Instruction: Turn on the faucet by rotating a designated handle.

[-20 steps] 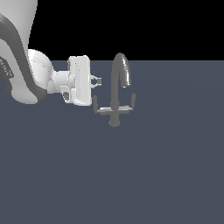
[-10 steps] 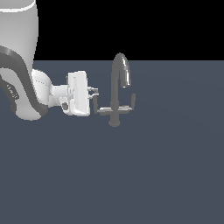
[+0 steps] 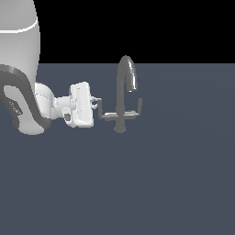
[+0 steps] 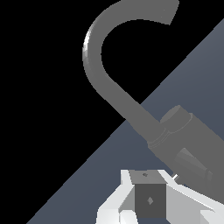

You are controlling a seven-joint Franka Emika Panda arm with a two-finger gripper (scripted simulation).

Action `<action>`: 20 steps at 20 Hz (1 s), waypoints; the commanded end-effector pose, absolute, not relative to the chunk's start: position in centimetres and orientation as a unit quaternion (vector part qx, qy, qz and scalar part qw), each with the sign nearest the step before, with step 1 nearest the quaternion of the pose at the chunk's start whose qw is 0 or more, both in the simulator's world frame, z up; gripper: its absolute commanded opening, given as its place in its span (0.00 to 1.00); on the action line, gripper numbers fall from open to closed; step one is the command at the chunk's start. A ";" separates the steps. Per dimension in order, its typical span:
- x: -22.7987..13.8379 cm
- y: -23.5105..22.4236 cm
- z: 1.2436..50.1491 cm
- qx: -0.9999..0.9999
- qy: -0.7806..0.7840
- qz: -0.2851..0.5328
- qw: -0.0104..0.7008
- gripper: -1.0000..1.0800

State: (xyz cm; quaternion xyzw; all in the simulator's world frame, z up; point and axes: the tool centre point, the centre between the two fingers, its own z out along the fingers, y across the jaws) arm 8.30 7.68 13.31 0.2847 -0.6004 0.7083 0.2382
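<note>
The faucet (image 3: 121, 98) stands on the flat, matte slate-blue table (image 3: 137, 183), near the exterior view's middle. It is dull grey metal with a soft sheen along the curve: a slim upright stem on a small round base, rising into a tall gooseneck spout whose hooked tip bends toward the exterior view's right. Two short horizontal levers branch from the stem, each ending in a small upright tab.

The handle (image 3: 106, 114) is the lever on the side away from the hooked tip, pointing to the exterior view's left. The other lever (image 3: 134, 111) reaches toward the right.

The arm (image 3: 20, 87) is smooth, glossy white with dark bands at its joints, bulky and rounded. Its boxy white claw (image 3: 98, 103) lies level with the handle, and its short dark fingers sit right at the handle's tab, seemingly just to the exterior view's left of it. Whether they touch it, I cannot tell; nor can I tell whether the claw is spread or pressed together.

In the wrist view the faucet (image 4: 127, 96) looms close, its spout a thick grey arc against black.
</note>
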 end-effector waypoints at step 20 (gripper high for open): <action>5.6 7.3 14.0 0.290 -0.596 0.708 0.243 0.00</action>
